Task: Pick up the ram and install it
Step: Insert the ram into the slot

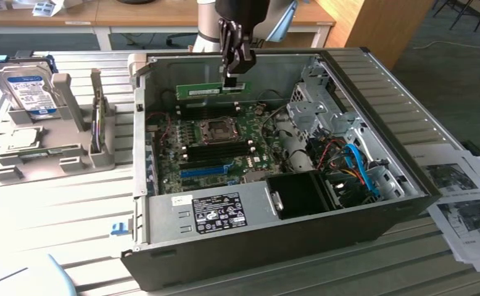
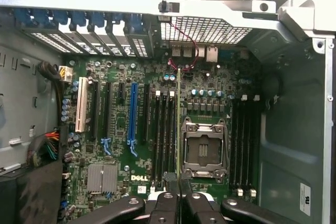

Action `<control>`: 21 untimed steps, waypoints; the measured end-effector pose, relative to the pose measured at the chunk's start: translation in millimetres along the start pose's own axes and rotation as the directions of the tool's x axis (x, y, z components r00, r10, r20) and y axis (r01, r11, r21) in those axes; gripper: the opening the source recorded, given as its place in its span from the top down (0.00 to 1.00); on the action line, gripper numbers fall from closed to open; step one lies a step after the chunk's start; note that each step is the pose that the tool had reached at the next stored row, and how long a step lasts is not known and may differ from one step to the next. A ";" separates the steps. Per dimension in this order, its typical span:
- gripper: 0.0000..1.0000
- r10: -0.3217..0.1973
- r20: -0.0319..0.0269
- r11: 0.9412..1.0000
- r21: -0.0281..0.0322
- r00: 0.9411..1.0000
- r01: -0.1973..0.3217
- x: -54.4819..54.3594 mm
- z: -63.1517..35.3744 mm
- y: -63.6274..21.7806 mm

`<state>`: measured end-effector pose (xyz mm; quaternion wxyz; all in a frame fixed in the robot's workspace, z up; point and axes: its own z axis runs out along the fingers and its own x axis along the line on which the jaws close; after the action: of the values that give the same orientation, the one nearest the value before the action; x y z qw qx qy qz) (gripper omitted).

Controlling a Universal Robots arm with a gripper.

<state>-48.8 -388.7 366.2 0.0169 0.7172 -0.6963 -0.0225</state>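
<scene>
Wrist view looks down past the claw [image 2: 179, 188] onto the motherboard [image 2: 210, 103]. The claw's fingers are drawn almost together, pinching the ram [image 2: 178, 124] by one end. The green stick is seen edge-on as a thin line running straight out from between the fingertips. Under the claw lies a bank of black memory slots [image 2: 164, 129] running the same way as the stick, with the CPU socket [image 2: 203, 148] just beside them. A blue slot [image 2: 132, 114] sits further out, on the side of the slots away from the socket.

From the exterior view, the claw [image 1: 234, 83] hangs over the open computer case [image 1: 264, 240] near its far wall. The ram [image 1: 198, 90] sticks out sideways from it, level, and appears raised clear of the board, not seated. A hard drive [image 1: 26, 89] stands in a rack on the worktop [image 1: 67, 203], well apart from the claw and outside the case.

By my judgement the ram is very light and stiff, but thin and brittle under a twist. Its chips and contact edge should not be pressed or scraped. A hold on the flat faces near the top edge suits it. The present grip at one end leaves a long free length, so the stick could pivot or tilt between the pads if it meets the slot unevenly.
</scene>
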 end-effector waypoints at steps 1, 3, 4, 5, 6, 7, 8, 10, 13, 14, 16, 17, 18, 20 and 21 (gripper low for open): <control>0.89 0.000 0.000 1.000 0.000 1.000 0.000 0.0 0.5 0.0; 0.89 0.000 0.000 1.000 0.000 1.000 0.000 0.0 1.5 -0.1; 0.89 0.000 0.000 1.000 0.000 1.000 0.000 0.0 2.0 -0.1; 0.89 0.000 0.000 1.000 0.000 1.000 0.000 0.0 2.5 -0.2; 0.89 0.000 0.000 1.000 0.000 1.000 0.000 0.0 3.0 -0.2; 0.89 0.000 0.000 1.000 0.000 1.000 0.000 0.0 3.4 -0.2; 0.89 0.000 0.000 1.000 0.000 1.000 0.000 0.0 3.8 -0.2; 0.89 0.000 0.000 1.000 0.000 1.000 0.000 0.0 4.6 -0.3; 0.89 0.000 0.000 1.000 0.000 1.000 0.000 0.0 5.8 -0.3; 0.89 0.000 0.000 1.000 0.000 1.000 0.000 0.0 6.2 -0.4; 0.89 0.000 0.000 1.000 0.000 1.000 0.000 0.1 6.8 -0.4; 0.89 0.000 0.000 1.000 0.000 1.000 0.000 0.1 7.1 -0.4; 0.89 0.000 0.000 1.000 0.000 1.000 0.000 0.1 7.4 -0.4; 0.89 0.000 0.000 1.000 0.000 1.000 0.000 0.1 8.0 -0.5; 0.89 0.000 0.000 1.000 0.000 1.000 0.000 0.1 8.3 -0.5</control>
<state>-48.8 -388.7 357.9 0.0168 0.7172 -0.6963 -0.0225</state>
